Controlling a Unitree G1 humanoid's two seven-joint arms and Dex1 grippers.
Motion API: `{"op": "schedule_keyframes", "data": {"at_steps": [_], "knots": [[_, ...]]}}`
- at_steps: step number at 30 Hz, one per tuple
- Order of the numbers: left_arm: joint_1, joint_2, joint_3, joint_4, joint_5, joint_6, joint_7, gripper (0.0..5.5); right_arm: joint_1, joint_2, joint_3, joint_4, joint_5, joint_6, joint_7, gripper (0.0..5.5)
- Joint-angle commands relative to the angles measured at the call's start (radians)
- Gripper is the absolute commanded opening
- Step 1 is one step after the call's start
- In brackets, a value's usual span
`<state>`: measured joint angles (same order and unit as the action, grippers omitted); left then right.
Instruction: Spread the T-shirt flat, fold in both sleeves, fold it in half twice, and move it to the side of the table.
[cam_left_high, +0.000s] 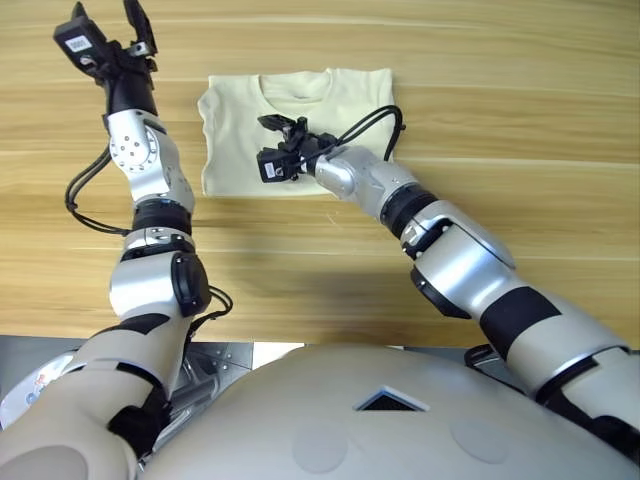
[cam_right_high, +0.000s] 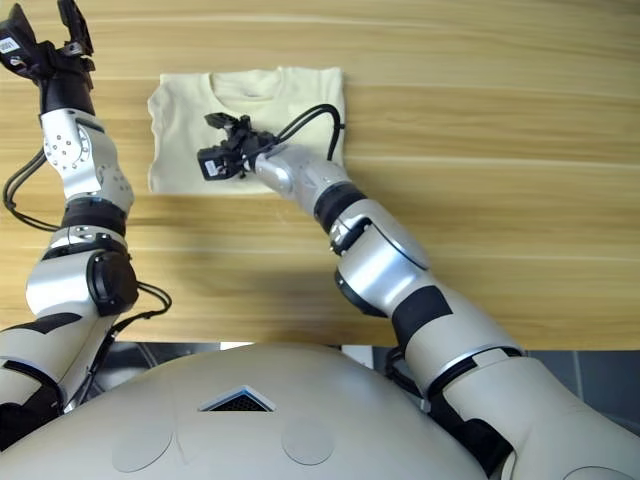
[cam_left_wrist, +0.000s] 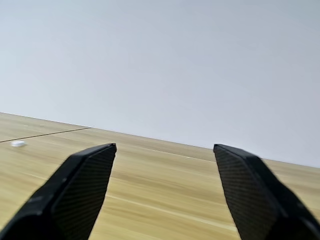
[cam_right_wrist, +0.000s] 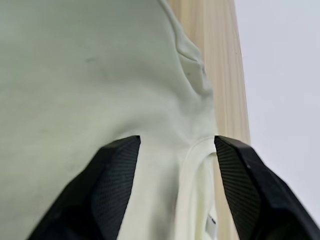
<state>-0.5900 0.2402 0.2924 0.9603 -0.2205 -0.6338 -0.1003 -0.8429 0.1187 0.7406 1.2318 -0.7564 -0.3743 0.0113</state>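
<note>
- The folded T-shirt (cam_left_high: 235, 135) is laid on the surface (cam_left_high: 500, 120).
- The right hand (cam_left_high: 285, 130) is held open over the T-shirt.
- The left hand (cam_left_high: 108, 20) is held open, left of the T-shirt.

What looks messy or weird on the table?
Nothing stands out. The T-shirt lies neatly folded on the table; the right gripper hangs open over it, the left gripper open beside it.

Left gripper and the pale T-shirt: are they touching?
Apart. The left eye view shows bare table between the left gripper and the T-shirt.
</note>
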Motion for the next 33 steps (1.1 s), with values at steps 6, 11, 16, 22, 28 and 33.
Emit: {"op": "schedule_keyframes", "data": {"at_steps": [6,11,16,22,28,33], "knots": [[0.005,0.012,-0.101,0.001,0.128,-0.027,-0.053,3.63,0.279,-0.477,0.161,-0.411,-0.137,-0.202,0.127,2.77],[-0.016,0.001,-0.109,0.053,0.146,-0.016,-0.03,3.63,0.492,-0.859,-0.01,-0.922,-0.078,-0.246,0.156,2.77],[-0.047,0.006,-0.107,0.102,0.155,-0.007,-0.031,3.63,0.636,-1.001,-0.189,-1.089,-0.073,-0.164,0.108,2.77],[-0.054,0.025,-0.101,0.135,0.156,-0.011,-0.038,3.63,0.648,-1.035,-0.299,-1.062,-0.182,-0.155,-0.103,2.77],[-0.032,0.022,-0.1,0.139,0.149,-0.022,-0.067,3.63,0.681,-0.893,-0.549,-1.085,0.037,-0.105,-0.321,2.77],[0.006,-0.002,-0.153,0.107,0.18,-0.048,-0.139,3.63,0.471,-0.692,-0.437,-0.719,0.053,-0.014,-0.175,2.77]]}}
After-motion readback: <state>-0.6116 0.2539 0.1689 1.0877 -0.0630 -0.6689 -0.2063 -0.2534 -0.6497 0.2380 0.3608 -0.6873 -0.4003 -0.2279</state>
